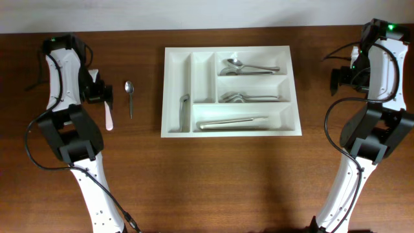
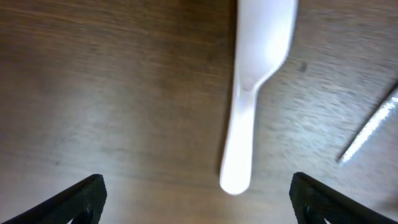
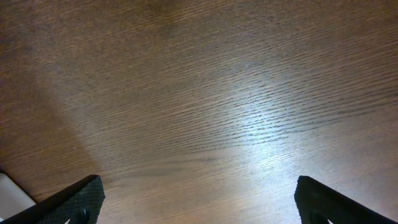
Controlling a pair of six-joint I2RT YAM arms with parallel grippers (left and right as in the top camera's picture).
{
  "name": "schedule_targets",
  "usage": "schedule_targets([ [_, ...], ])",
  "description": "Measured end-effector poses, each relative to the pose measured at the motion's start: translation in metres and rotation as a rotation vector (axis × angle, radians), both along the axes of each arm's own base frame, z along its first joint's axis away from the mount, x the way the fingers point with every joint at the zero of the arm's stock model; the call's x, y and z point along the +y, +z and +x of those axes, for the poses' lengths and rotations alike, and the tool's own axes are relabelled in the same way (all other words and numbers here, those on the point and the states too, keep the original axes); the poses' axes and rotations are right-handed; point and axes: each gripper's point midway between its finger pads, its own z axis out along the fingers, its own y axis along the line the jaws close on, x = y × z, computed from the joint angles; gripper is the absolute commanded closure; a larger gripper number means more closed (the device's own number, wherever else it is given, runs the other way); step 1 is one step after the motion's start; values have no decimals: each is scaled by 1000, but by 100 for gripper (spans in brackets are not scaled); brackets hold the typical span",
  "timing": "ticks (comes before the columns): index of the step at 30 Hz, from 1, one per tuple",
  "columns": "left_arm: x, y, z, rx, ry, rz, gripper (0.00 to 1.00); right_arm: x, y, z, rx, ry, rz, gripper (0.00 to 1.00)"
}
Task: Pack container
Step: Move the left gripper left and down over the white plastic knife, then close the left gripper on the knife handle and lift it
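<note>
White container [image 1: 295, 90] – five-compartment tray, flat at mid-surface [image 1: 226, 175] between the two arms; metal cutlery [image 1: 233, 122] lies in its three long compartments and in the leftmost upright slot. Left of it, apart: metal spoon [image 1: 130, 97], then white plastic knife [image 2: 255, 93] further out. Left pincer [image 2: 198, 198] – spread wide, empty, above the white knife's handle. Right pincer [image 3: 199, 202] spread likewise, over wood well right of the tray
</note>
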Motion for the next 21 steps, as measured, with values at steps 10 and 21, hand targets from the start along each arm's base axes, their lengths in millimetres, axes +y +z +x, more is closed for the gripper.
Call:
schedule_targets([
  [10,2,-18,2,-5,1,4,4,0,0,0,0,0,0,1],
  [21,1,-31,6,-22,4,0,4,0,0,0,0,0,0,1],
])
